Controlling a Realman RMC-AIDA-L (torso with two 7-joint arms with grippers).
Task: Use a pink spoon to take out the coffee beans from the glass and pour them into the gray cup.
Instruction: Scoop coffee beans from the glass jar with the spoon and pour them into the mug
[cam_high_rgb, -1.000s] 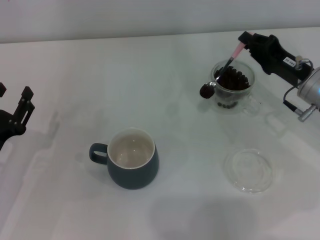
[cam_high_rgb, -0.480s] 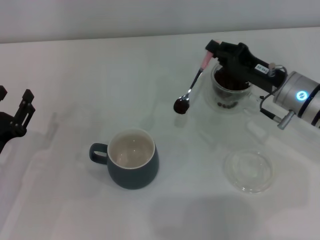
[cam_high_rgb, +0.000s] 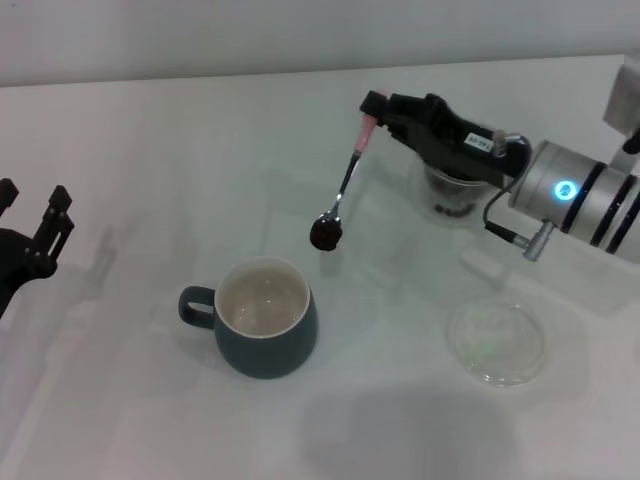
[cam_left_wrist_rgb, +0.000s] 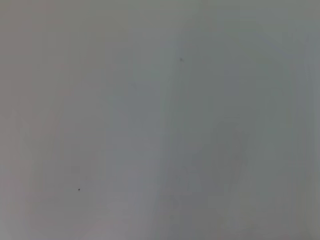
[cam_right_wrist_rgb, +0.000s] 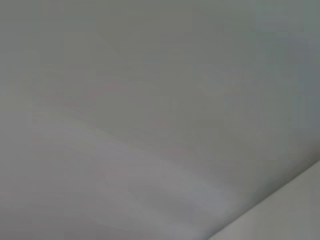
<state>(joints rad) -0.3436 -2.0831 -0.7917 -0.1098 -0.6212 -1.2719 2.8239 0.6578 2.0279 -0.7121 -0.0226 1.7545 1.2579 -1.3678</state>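
In the head view my right gripper (cam_high_rgb: 383, 108) is shut on the pink handle of the pink spoon (cam_high_rgb: 345, 180). The spoon hangs down and to the left, its bowl loaded with coffee beans (cam_high_rgb: 324, 234), above the table just right of and beyond the gray cup (cam_high_rgb: 264, 317). The cup stands upright with a cream inside that looks empty, handle to the left. The glass (cam_high_rgb: 452, 195) with more beans sits behind my right arm, mostly hidden by it. My left gripper (cam_high_rgb: 35, 228) is parked at the table's left edge, fingers apart and empty.
A shallow clear glass dish (cam_high_rgb: 496, 341) lies at the front right, below my right forearm. The white table (cam_high_rgb: 180, 150) stretches bare between the cup and the left gripper. Both wrist views show only blank grey surface.
My right gripper has carried the loaded spoon out of the glass and leftward, down toward the gray cup. The left arm has stayed put.
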